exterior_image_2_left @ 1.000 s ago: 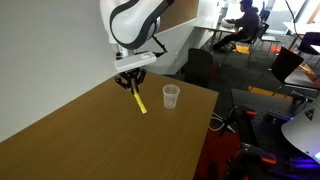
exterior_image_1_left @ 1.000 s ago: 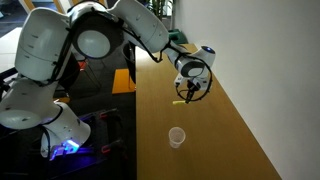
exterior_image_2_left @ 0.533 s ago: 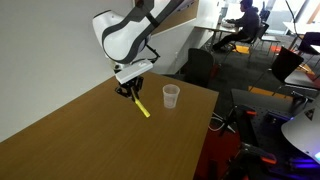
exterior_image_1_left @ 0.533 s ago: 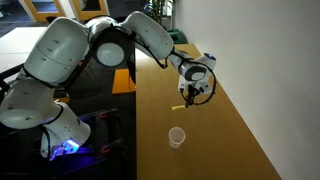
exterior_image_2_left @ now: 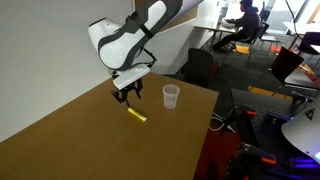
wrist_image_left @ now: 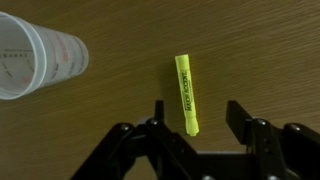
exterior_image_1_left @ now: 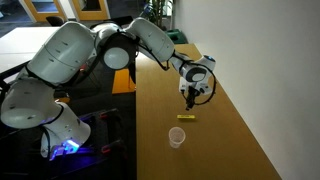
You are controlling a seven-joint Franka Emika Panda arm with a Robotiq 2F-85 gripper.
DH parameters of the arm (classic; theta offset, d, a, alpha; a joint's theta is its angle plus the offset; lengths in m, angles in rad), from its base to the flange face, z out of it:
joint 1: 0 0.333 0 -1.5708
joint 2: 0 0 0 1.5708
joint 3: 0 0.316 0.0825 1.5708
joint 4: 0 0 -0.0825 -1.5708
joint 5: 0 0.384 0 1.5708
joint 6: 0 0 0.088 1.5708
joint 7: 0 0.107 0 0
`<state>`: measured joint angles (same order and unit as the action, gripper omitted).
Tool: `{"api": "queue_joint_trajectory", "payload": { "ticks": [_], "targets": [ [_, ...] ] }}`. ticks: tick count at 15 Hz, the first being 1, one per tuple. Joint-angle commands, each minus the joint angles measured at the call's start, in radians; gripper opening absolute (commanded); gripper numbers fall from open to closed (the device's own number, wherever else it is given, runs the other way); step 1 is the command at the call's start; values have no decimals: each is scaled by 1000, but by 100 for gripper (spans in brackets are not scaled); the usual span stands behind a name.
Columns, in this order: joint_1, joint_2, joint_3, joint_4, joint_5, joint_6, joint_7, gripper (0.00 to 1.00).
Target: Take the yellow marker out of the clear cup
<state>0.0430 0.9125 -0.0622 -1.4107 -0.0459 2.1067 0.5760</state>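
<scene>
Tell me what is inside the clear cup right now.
Nothing shows inside the clear cup, though the wrist view's edge cuts off part of it. The yellow marker lies outside it on the table, beneath the open hand.

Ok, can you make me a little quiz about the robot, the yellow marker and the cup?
1. True or false: the yellow marker is inside the clear cup.
2. Pick one. The robot's hand is: A) shut on the marker, B) open above the marker, C) inside the cup.
3. Fill in: the marker lies flat on the wooden ____.

Key: 1 false; 2 B; 3 table.
</scene>
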Motion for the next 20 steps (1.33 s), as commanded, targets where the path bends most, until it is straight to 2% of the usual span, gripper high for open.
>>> {"api": "queue_joint_trajectory", "payload": {
  "ticks": [1, 6, 11, 16, 17, 20],
  "targets": [
    [50, -109, -35, -114, 48, 21, 101, 98],
    [115, -292, -63, -334, 52, 108, 349, 100],
    [158, -461, -87, -521, 4, 151, 600, 100],
    [153, -565, -65, -633, -47, 165, 727, 100],
    [126, -495, -47, -547, -33, 122, 676, 100],
    [128, -530, -42, -588, -40, 129, 698, 100]
  ]
}}
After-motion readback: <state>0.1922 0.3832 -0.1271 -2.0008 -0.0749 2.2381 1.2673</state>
